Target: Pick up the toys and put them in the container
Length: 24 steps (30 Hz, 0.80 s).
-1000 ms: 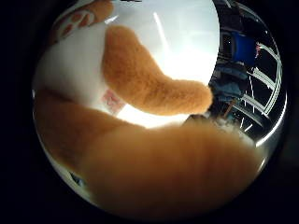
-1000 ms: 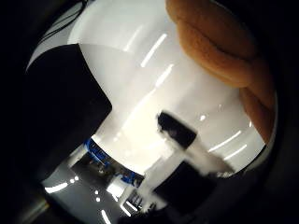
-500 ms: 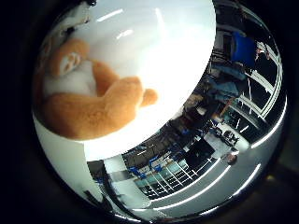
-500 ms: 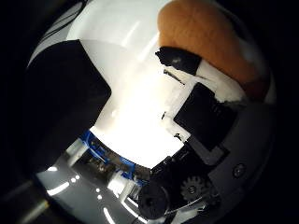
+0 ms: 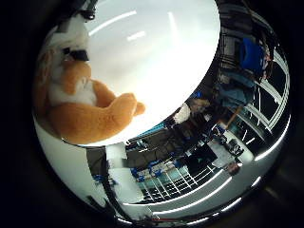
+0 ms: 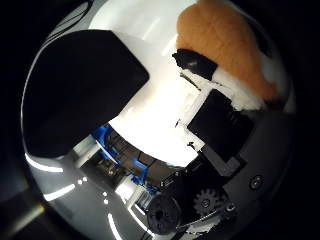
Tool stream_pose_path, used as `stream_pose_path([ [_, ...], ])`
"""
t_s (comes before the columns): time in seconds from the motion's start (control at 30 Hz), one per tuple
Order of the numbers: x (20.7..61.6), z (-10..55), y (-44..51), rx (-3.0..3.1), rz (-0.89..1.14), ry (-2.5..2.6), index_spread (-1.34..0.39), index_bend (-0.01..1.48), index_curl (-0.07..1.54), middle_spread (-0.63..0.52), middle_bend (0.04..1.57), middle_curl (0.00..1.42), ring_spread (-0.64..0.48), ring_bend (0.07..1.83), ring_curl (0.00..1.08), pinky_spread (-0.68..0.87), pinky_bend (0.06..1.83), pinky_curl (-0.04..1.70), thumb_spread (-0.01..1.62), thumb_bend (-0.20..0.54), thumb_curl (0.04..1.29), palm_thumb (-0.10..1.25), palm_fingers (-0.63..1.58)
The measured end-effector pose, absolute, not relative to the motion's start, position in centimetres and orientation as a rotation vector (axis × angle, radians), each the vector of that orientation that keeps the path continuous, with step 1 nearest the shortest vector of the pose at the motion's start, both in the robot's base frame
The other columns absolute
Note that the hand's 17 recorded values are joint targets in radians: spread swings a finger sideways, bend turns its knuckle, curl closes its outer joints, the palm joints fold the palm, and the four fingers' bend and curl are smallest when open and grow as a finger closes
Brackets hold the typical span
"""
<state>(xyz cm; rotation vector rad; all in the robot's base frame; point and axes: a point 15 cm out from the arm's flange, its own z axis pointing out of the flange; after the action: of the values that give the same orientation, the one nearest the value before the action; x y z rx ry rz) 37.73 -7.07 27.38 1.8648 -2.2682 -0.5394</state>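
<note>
An orange and white plush toy [image 5: 81, 95] shows in the little finger side palm view, in front of the white table top [image 5: 166, 57]. In the thumb side palm view its orange body [image 6: 225, 40] lies against a black fingertip [image 6: 192, 62] of my right hand [image 6: 225, 140]. The finger is curled in against the toy. A large dark shape [image 6: 80, 95], perhaps the container, lies over the white table by the hand. I cannot see inside it.
The white table's edge [image 5: 180, 109] runs across the little finger side palm view. Beyond it are room fittings, blue frames [image 6: 120, 155] and chairs [image 5: 249, 57].
The toy filled the view close to the palm a second ago and now sits farther out at the fingertips. A finger has curled into the thumb side view. The dark shape has spread in.
</note>
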Motion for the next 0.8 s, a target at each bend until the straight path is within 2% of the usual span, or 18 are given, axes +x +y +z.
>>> stream_pose_path([
  [0.43,33.0,40.6,-5.8,2.069,-0.354,-2.291,-0.30,0.96,0.89,-0.18,1.29,0.81,-0.23,1.38,0.73,-0.21,1.36,0.81,1.10,-0.012,0.65,1.02,1.08],
  [0.53,32.4,44.0,-5.3,2.123,-0.265,-2.307,-0.30,0.96,0.90,-0.18,1.29,0.81,-0.23,1.38,0.74,-0.21,1.34,0.83,1.09,-0.014,0.66,1.02,1.08],
  [0.8,31.1,51.0,-2.7,2.252,-0.187,-2.265,-0.31,0.95,0.91,-0.18,1.28,0.82,-0.23,1.37,0.75,-0.23,1.30,0.88,1.08,-0.013,0.67,1.02,1.08],
])
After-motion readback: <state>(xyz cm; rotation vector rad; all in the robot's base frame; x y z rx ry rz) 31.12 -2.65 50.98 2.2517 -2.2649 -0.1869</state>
